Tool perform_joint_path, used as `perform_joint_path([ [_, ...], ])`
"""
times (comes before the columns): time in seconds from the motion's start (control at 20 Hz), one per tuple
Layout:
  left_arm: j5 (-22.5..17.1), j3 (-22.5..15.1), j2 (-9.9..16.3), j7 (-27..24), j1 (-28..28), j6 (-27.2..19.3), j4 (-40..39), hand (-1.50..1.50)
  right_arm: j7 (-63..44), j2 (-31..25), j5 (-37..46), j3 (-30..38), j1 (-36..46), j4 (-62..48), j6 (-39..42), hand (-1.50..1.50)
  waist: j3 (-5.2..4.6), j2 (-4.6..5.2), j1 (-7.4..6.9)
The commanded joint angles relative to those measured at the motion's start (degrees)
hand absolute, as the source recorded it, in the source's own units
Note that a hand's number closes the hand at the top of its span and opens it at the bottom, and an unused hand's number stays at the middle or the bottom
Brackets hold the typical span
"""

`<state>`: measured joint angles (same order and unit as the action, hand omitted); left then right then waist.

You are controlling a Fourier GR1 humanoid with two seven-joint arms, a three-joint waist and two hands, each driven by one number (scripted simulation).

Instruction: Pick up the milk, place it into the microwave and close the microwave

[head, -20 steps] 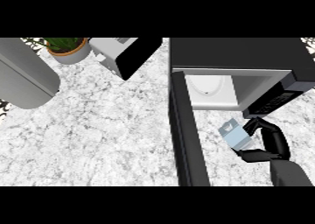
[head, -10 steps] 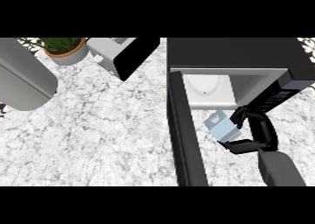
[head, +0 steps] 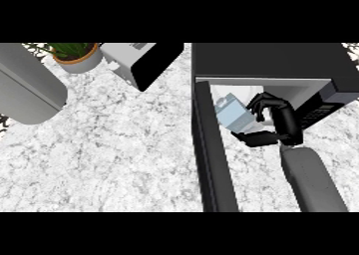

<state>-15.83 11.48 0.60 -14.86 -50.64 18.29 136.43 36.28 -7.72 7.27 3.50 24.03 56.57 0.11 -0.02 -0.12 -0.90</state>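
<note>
The right robot hand (head: 274,122), black with a grey forearm rising from the lower right of the frame, has its fingers and thumb curled round a small pale-blue milk carton with a white top (head: 233,112), clamped on it. The carton sits tilted at the mouth of the black box-shaped microwave (head: 278,60) in the upper right of the frame, just at the front of its light interior, between the oven's opening and its open door. That black microwave door (head: 212,159) stands swung out, running as a long dark strip down the centre-right of the frame, just beside the carton's left edge. Whether the carton rests on the cavity floor cannot be told.

The white-and-grey marbled table (head: 116,149) fills the left and centre. In the upper left stands a green plant in a grey pot (head: 76,55) with an orange-brown rim, beside it a white-and-black boxy appliance (head: 142,62), and a large grey rounded cylinder (head: 20,82) lies along the left edge.
</note>
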Motion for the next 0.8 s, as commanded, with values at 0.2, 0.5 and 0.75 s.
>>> perform_joint_path([
  [0.2,-5.55,2.95,-0.34,1.31,0.07,1.92,2.41,-1.50,-7.48,1.82,8.57,-0.74,15.65,-11.85,-11.43,1.50,0.05,0.36,-1.20],
  [0.5,-6.09,4.39,0.57,1.57,2.70,3.47,-0.31,-1.50,-2.31,-1.49,10.71,3.28,24.28,-28.67,-15.81,1.50,0.10,0.87,-2.05],
  [0.75,-4.26,3.35,0.04,1.47,5.45,3.28,-1.29,-1.50,0.59,0.03,11.34,5.54,28.63,-36.44,-22.66,1.50,0.16,1.54,-3.30],
])
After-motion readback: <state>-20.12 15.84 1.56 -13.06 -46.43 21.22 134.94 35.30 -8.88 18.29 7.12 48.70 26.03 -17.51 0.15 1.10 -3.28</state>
